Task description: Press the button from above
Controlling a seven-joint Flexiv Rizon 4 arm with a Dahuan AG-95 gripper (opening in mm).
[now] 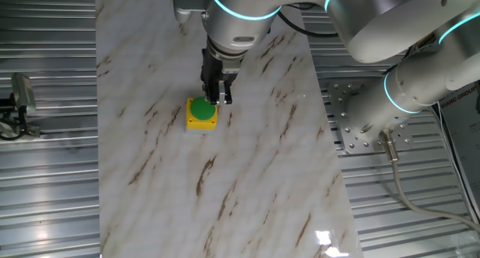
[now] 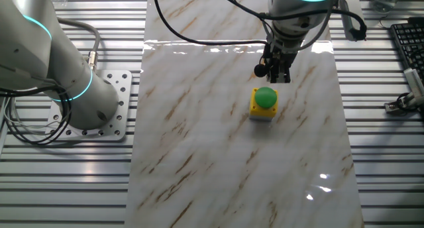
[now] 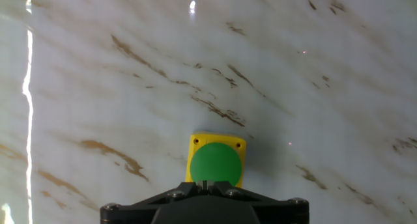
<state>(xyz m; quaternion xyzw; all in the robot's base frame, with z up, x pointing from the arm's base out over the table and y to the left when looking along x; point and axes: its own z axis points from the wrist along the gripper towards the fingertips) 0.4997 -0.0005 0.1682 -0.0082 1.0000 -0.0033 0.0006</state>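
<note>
The button is a round green cap point(image 1: 201, 108) on a square yellow box base point(image 1: 200, 124), standing on the marble table top. It also shows in the other fixed view point(image 2: 265, 97) and in the hand view point(image 3: 215, 164). My gripper point(image 1: 217, 99) points straight down, with its tips just beside the cap's far edge and well above it. In the hand view the two fingertips point(image 3: 205, 183) touch each other, so the gripper point(image 3: 205, 183) is shut and holds nothing. The tips overlap the cap's near edge there. It also shows in the other fixed view point(image 2: 275, 75).
The marble slab point(image 1: 247, 175) lies on a ribbed metal table point(image 1: 52, 175). The arm's base plate point(image 2: 106, 115) and cables sit beside the slab. A keyboard point(image 2: 407, 46) lies off the slab at one side.
</note>
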